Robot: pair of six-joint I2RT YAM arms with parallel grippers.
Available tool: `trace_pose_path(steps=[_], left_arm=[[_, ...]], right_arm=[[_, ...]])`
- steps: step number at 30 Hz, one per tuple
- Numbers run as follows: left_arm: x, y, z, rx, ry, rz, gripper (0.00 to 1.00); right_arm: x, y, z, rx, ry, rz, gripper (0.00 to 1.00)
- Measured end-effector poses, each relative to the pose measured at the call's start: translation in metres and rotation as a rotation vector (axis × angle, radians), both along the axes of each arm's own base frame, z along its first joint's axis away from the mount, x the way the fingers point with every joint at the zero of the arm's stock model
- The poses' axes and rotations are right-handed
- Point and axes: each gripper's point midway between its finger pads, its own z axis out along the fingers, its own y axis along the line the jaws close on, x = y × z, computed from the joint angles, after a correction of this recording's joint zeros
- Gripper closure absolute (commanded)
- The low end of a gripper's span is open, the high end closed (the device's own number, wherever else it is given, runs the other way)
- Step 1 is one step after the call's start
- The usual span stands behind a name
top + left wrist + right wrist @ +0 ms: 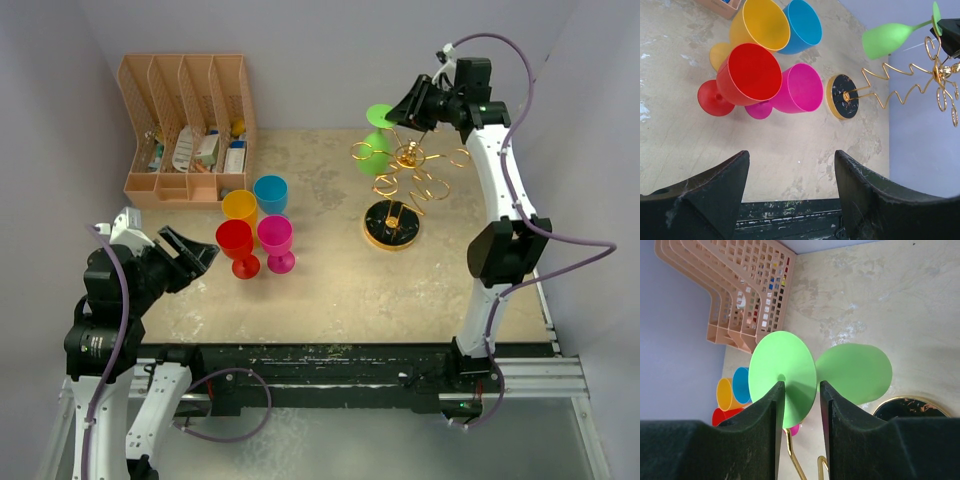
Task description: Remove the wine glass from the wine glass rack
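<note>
A green wine glass hangs tilted on the gold wire wine glass rack, foot up and towards the back wall. My right gripper is at that foot. In the right wrist view its half-open fingers straddle part of the round green foot. The left finger covers the foot's middle, and a thin gap shows at the right finger. The bowl shows behind. My left gripper is open and empty, raised at the near left.
Red, magenta, yellow and blue goblets cluster left of centre. A peach file organizer stands at the back left. The rack's round dark base sits right of centre.
</note>
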Motion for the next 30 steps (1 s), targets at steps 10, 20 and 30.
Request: trace_pose_path(steps=[10, 20, 30], left_arm=[[0.0, 0.0, -0.003, -0.001, 0.007, -0.001, 0.28], [-0.002, 0.0, -0.002, -0.001, 0.001, -0.002, 0.28], [-0.002, 0.0, -0.002, -0.001, 0.001, -0.002, 0.28]], right_arm=[[0.006, -0.005, -0.001, -0.019, -0.011, -0.035, 0.63], [0.005, -0.005, 0.009, -0.008, -0.065, -0.037, 0.73], [0.004, -0.002, 0.023, 0.018, -0.129, -0.029, 0.81]])
